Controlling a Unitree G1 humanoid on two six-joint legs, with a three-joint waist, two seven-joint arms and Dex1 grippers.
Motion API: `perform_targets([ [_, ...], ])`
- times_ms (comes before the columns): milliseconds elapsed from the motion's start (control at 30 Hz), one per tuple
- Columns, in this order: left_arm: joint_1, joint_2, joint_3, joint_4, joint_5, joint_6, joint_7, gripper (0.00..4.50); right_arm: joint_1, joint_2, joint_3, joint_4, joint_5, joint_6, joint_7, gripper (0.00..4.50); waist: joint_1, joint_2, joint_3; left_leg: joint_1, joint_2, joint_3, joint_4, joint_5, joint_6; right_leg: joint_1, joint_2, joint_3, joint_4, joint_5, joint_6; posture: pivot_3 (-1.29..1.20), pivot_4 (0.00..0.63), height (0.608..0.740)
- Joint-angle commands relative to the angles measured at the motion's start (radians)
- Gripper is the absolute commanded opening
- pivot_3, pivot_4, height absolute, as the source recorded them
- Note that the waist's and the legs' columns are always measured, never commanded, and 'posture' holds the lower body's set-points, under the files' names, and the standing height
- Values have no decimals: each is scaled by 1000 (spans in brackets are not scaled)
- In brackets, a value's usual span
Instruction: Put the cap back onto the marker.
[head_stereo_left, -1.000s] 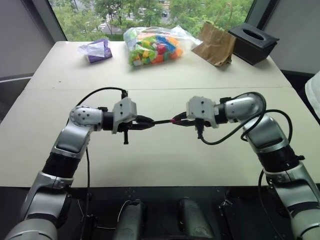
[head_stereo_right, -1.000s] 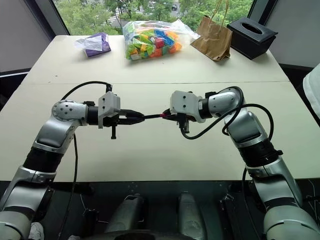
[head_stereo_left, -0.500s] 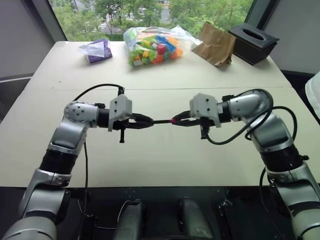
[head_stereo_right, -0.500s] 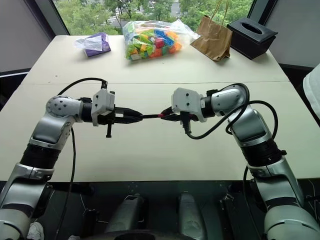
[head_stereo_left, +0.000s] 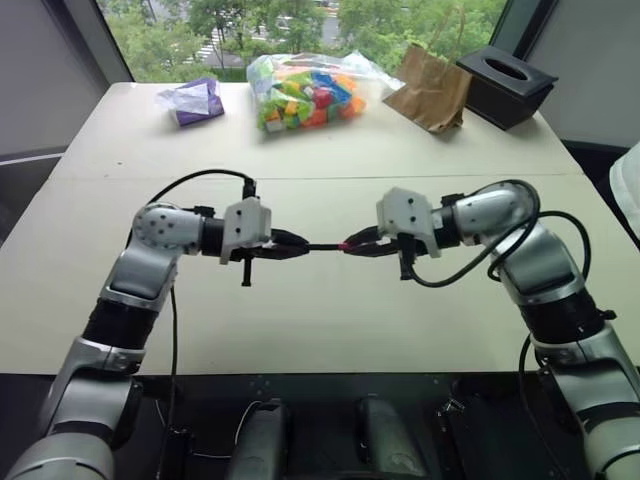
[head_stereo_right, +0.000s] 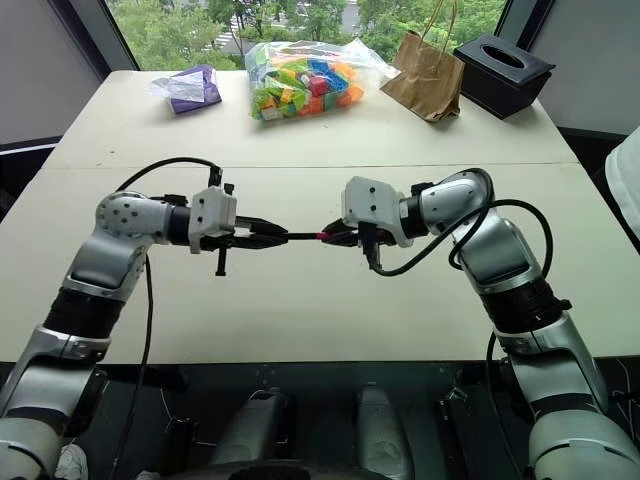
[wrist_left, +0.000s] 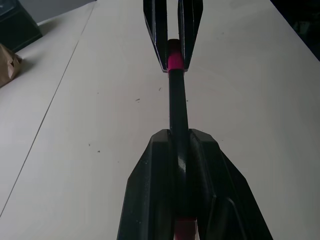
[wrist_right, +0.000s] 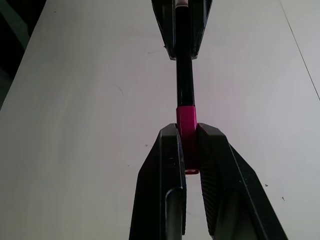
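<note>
Above beige table (head_stereo_left: 320, 300): L gripper (head_stereo_left: 300, 246) clamped on marker (head_stereo_left: 325, 244); R gripper (head_stereo_left: 352, 245) clamped on cap (wrist_right: 187, 120), seated on marker end. Held level, mid-air.

A pale beige surface (head_stereo_left: 330, 150) extends to a window (head_stereo_left: 290, 25) showing green trees. Daylight illuminates it. Grey walls (head_stereo_left: 40, 70) flank the window.

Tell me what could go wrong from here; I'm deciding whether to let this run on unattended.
The cap meets the marker in mid-air above the table; if not fully seated, it could drop once the right gripper opens. The left gripper pinches the slim barrel, which might slide back under push.
</note>
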Motion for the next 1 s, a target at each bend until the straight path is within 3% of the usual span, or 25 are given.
perform_targets([
  [33,-30,-24,1,-10,22,-3,62,0,-41,35,40,-71,46,-28,38,58,0,0,0,0,0,0,0,0,0,0,0,0,0,0,0,0,150,740],
  [467,-40,-82,28,-54,-55,82,56,0,-53,66,41,-75,33,-40,23,58,0,0,0,0,0,0,0,0,0,0,0,0,0,0,0,0,150,740],
  [1000,17,-15,26,-95,-36,70,28,0,-36,17,29,-17,7,-98,57,58,-1,0,0,0,0,0,0,0,0,0,0,0,0,0,0,0,150,740],
])
